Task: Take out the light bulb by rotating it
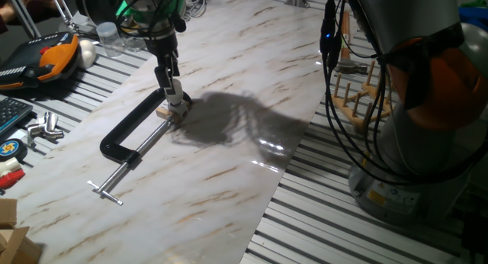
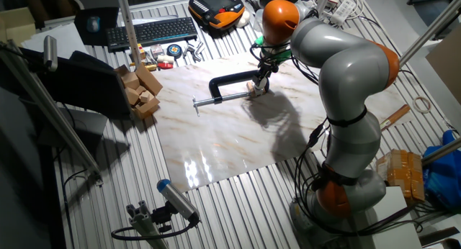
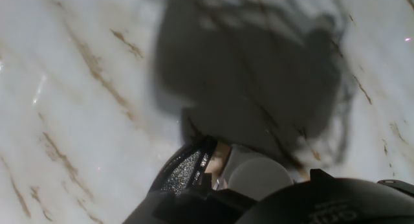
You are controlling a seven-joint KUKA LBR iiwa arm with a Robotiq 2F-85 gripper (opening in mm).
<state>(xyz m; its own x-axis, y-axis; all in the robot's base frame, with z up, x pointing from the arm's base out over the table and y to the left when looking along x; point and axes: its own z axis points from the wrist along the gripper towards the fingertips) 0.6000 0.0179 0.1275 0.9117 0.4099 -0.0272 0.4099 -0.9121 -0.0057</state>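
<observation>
One fixed view: you see the gripper down at the wooden block, which the C-clamp grips. The bulb shows only as a pale patch between the fingertips, seated in the block.

Other fixed view: too small to help; gripper stands over the block beside the clamp.

Hand view: you look past the clamp's dark textured frame at the bulb's white dome, touching or just beside it.

Jaws: they look closed about the bulb, but you cannot tell whether both pads actually bear on it.

Handling: judge it light, stiff, smooth and brittle; frosted glass may slip under twist.

Hold: take the globe at its widest girth, squeeze gently, keep the turning axis upright.
</observation>
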